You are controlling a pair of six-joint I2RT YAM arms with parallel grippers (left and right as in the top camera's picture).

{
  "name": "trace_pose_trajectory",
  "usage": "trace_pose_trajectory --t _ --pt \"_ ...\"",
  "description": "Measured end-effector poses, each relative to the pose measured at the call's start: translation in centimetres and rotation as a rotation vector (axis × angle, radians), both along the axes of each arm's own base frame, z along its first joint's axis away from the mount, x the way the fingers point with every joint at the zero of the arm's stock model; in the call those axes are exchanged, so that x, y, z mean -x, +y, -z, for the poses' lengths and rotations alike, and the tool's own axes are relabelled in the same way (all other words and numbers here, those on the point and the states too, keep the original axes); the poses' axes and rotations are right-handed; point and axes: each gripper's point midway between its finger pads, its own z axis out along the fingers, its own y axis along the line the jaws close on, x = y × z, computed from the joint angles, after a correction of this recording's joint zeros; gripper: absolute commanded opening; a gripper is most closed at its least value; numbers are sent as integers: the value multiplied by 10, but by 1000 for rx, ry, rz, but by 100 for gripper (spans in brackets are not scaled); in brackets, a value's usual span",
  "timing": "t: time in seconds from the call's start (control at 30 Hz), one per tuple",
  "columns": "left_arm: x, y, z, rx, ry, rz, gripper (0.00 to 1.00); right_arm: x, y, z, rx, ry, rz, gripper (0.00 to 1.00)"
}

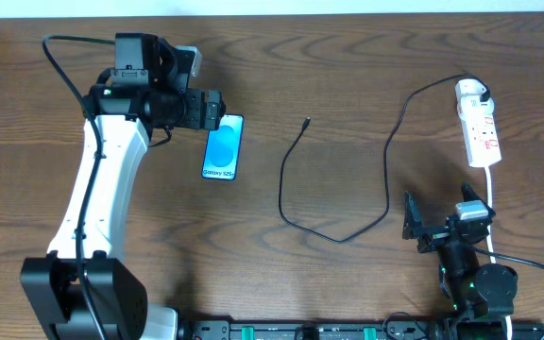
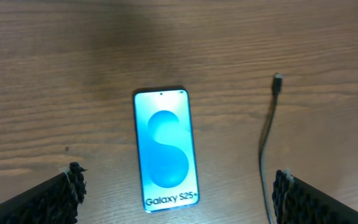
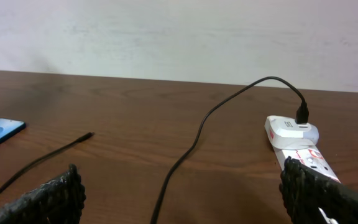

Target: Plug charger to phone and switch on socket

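Left claw [image 2: 178,182] spread above phone [image 2: 163,149]

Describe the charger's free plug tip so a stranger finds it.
On the dark brown wooden table, look between the slim blue-screened phone at left and the white power strip at right. A thin black cable loops there; its small plug tip is the loose end nearer the phone, touching nothing.

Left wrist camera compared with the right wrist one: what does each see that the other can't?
Only the left wrist view shows the whole phone, screen lit and lettering readable. Only the right wrist view shows the socket, with the charger plugged in at its end, and a pale wall. Both show the charger's loose tip, some of the phone and the wooden table.
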Motion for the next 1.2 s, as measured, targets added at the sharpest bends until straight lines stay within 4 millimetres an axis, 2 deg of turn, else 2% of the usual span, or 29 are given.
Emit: trace_pose_trajectory --t 0.33,0.6,0.7,0.83,1.2 --pt "-9 10 47 -60 102 -29 98 0 0 0 0 0 0 99" --pt "-12 11 78 -74 168 -25 98 0 0 0 0 0 0 99" --pt "-12 11 97 -82 211 -24 98 0 0 0 0 0 0 99" --pt "-10 7 119 -89 264 -13 98 0 0 0 0 0 0 99" --pt "-7 -7 150 -102 322 24 98 0 0 0 0 0 0 99"
